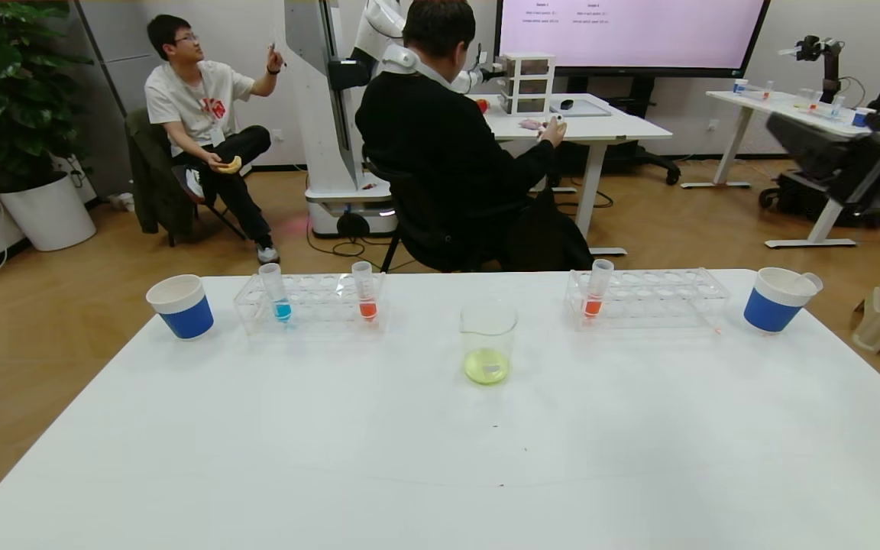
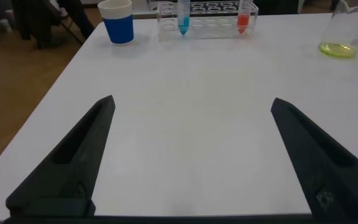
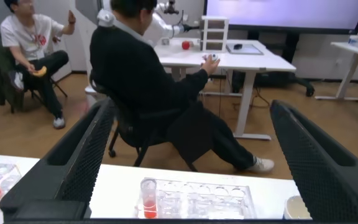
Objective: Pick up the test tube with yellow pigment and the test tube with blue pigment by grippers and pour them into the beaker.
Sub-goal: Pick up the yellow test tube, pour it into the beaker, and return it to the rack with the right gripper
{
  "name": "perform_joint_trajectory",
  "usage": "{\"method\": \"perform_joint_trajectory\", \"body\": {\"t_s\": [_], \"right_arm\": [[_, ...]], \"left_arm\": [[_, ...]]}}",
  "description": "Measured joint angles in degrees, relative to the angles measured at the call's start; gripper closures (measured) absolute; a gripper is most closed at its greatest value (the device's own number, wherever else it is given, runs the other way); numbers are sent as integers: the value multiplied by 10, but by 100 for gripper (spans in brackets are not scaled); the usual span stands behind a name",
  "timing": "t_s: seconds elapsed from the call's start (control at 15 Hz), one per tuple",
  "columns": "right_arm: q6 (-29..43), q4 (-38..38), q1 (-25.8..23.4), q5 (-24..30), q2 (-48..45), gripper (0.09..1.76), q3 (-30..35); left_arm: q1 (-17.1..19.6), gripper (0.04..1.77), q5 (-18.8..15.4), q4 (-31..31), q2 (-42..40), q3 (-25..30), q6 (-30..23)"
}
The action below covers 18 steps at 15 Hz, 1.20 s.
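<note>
The test tube with blue pigment [image 1: 279,296] stands upright in the left clear rack [image 1: 310,305]; it also shows in the left wrist view [image 2: 183,18]. The beaker [image 1: 488,340] stands at the table's middle with yellow-green liquid in its bottom, and shows in the left wrist view [image 2: 340,34]. The test tube with yellow pigment is out of view. My left gripper [image 2: 192,102] is open and empty, low over bare table near the front left, and does not show in the head view. My right gripper [image 3: 192,106] is open and empty, raised on the near side of the right rack [image 3: 194,199].
Orange-liquid tubes stand in the left rack [image 1: 365,294] and the right rack [image 1: 596,294]. Blue cups stand at the far left [image 1: 182,305] and far right [image 1: 778,299]. My right arm is a dark shape at the right edge [image 1: 845,153]. People sit beyond the table.
</note>
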Motion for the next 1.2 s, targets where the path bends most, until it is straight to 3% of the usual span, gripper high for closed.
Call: {"method": "perform_joint_trajectory", "body": {"t_s": [0.33,0.87,1.2], "right_arm": [[-14,66,0,3,-218,12,74],[-144,409,-26,9,-574,12,108],[-150,500,-62,29,-698,12,116]], "left_arm": [[0,6,0,0,0,0,0],[0,6,0,0,0,0,0],[0,6,0,0,0,0,0]]}}
